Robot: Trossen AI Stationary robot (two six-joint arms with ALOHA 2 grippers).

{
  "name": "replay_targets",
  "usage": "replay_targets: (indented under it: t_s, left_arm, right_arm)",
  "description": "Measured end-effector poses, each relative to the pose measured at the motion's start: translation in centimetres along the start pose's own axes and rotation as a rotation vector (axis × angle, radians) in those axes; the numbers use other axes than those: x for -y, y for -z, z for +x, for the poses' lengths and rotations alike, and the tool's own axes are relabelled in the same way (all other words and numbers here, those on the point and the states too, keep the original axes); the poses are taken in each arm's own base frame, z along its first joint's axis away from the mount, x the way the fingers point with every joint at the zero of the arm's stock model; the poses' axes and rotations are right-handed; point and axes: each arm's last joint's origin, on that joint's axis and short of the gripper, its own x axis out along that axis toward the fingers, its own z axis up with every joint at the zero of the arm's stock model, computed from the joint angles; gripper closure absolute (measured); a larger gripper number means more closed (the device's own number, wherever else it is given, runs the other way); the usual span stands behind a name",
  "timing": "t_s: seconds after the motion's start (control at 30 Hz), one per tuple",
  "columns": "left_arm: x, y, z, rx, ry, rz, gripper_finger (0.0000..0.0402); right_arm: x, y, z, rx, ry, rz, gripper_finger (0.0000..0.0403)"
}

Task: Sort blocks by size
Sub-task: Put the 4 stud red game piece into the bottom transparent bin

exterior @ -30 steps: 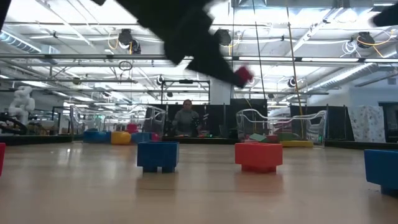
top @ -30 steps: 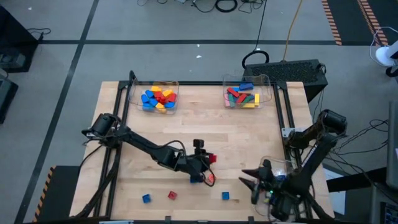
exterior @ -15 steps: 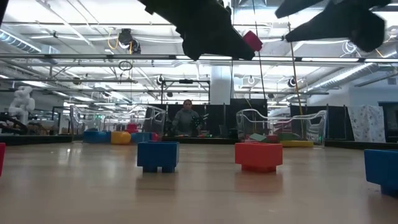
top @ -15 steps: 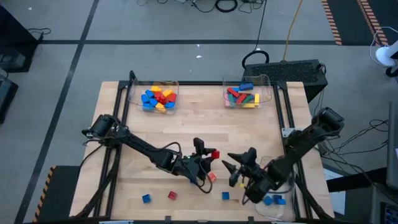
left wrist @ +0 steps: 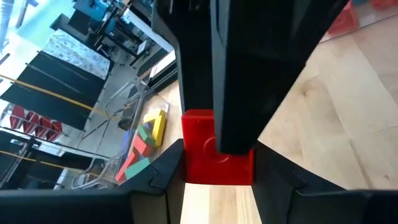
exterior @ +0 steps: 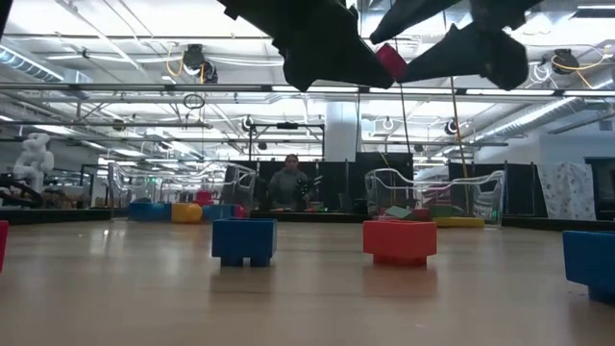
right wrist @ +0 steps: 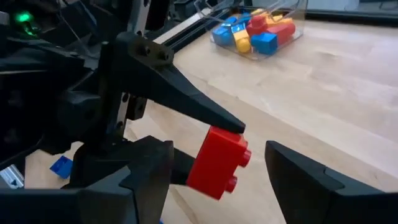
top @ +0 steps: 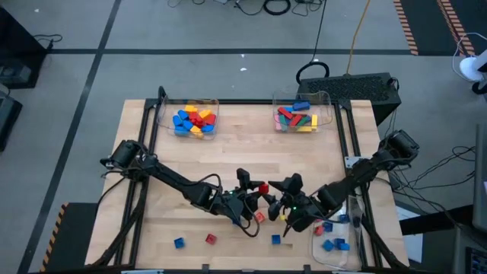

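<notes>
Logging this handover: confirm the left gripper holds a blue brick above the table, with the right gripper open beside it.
Wrong colour: the left gripper holds a red brick, not blue, as the right wrist view shows. It is above the table, with the right gripper open beside it.

Layout: two trays at table's far edge, grippers meeting mid-table

Left gripper [top: 257, 195] holds a block [top: 263, 188] above the table; right gripper [top: 278, 195] just beside it; three loose blocks [top: 210, 239] along the near edge
</notes>
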Motion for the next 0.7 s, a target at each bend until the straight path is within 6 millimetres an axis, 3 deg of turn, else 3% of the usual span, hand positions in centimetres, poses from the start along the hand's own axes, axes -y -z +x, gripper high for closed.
replay_targets:
  t_s: [0.2, 0.47, 0.57, 0.7]
  left_arm:
    - [0.0, 0.0, 0.0, 0.000, -0.001, -0.001, 0.0260]
    - [0.0, 0.1, 0.0, -0.013, -0.003, 0.012, 0.0254]
    - [0.1, 0.1, 0.0, -0.002, 0.021, -0.042, 0.0202]
    - [0.6, 0.3, -0.3, -0.015, 0.079, -0.088, 0.0126]
  right_arm:
    - [0.4, -0.4, 1.4, -0.059, 0.003, 0.019, 0.0203]
    - [0.6, -0.1, 2.2, -0.061, 0.022, 0.016, 0.0309]
    - [0.7, 0.1, 2.0, -0.067, 0.027, -0.056, 0.0331]
    - [0.6, 0.4, 1.2, -0.093, 0.010, -0.103, 0.0331]
